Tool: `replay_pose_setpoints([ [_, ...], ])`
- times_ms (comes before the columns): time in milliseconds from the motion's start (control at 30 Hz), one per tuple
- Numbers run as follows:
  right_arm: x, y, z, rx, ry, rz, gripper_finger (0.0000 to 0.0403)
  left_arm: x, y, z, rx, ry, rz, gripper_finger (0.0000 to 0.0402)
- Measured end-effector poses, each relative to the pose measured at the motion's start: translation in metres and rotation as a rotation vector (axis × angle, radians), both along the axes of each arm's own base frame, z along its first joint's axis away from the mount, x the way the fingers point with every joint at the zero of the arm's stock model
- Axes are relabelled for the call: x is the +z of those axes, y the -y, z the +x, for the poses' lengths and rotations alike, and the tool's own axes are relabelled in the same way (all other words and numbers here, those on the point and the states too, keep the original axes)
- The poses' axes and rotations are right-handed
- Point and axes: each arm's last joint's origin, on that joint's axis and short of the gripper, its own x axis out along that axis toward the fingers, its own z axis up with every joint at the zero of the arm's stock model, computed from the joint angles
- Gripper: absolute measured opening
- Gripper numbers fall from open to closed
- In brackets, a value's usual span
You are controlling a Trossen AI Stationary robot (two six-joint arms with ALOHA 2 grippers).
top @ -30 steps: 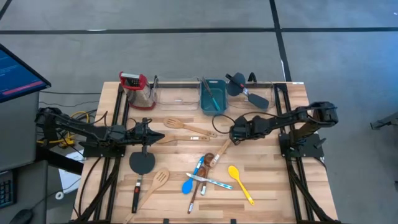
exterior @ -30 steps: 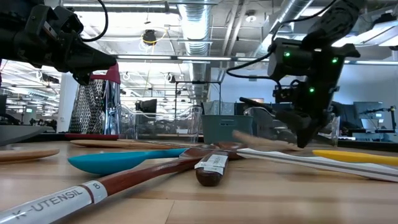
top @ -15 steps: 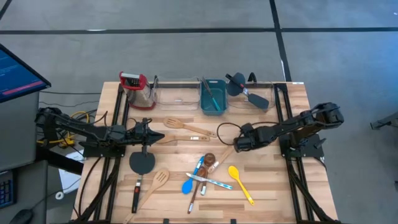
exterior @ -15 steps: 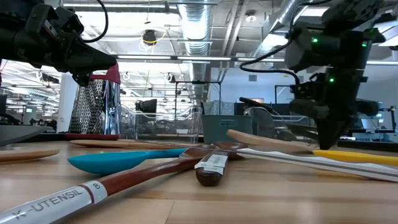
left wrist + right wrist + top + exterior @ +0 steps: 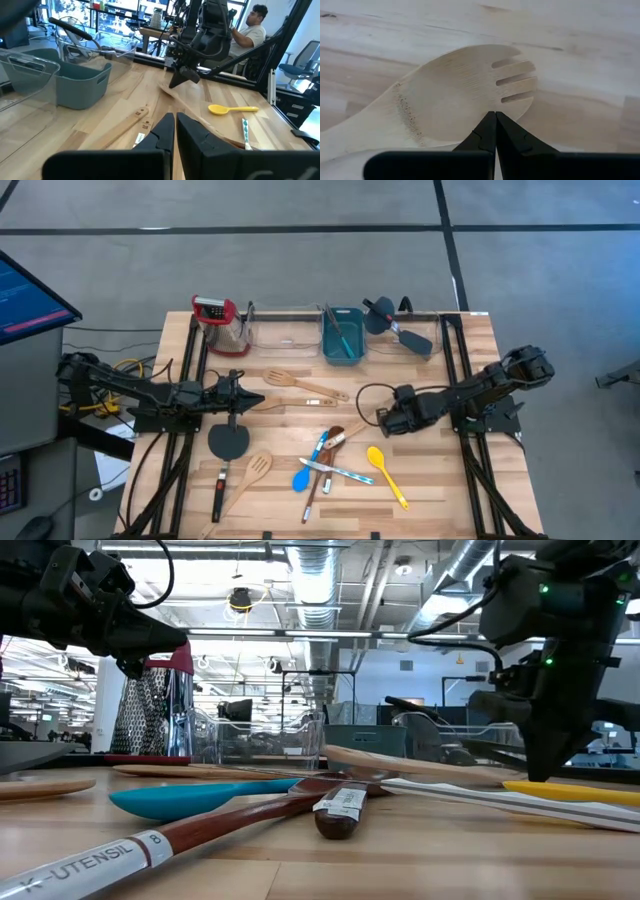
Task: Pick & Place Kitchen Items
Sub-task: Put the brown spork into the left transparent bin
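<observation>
My right gripper [image 5: 383,420] is right of the table's middle, shut and pressing on a pale wooden slotted spoon [image 5: 460,90]. In the low view this spoon [image 5: 400,762] slants above the utensil pile. The pile holds a blue spoon [image 5: 300,478] and a dark-brown spoon [image 5: 318,485]. My left gripper [image 5: 262,400] hovers shut at the left, level, above a black spatula [image 5: 228,442]. Another pale slotted spatula [image 5: 250,475] lies near the front edge, and a wooden spatula [image 5: 300,385] lies mid-table. My right gripper presses its shut fingertips on top of the spoon's head [image 5: 491,105], beside the slots. The fingers come from above, slanting down. The head is down on the table, and the handle [image 5: 340,435] slopes up onto the utensil pile.
A teal tub [image 5: 343,350] stands at the back between clear bins [image 5: 285,340], with a red-topped grater [image 5: 218,320] at the back left. A black utensil [image 5: 400,330] lies in the right bin. A person sits beyond the table in the left wrist view [image 5: 250,30].
My right gripper has gone toward the table's near and right edges and rolled its wrist, staying shut and pressing on the pale slotted spoon. The spoon's head has swung along with it, while its handle end has stayed on the pile.
</observation>
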Motion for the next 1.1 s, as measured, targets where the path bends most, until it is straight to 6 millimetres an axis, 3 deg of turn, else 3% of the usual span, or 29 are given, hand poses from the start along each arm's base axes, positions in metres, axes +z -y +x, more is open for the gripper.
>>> replay_pose_setpoints([
  [233,0.006,-0.005,0.002,0.005,-0.013,-0.001,0.0000,0.000,0.000,0.000,0.000,0.000,0.000,0.0008],
  [633,0.041,-0.005,0.016,0.134,-0.101,-0.111,0.0000,0.000,0.000,0.000,0.000,0.000,0.000,0.0008],
  [1100,0.030,0.022,0.012,0.157,-0.193,-0.115,0.0000,0.000,0.000,0.000,0.001,0.002,-0.019,0.0008],
])
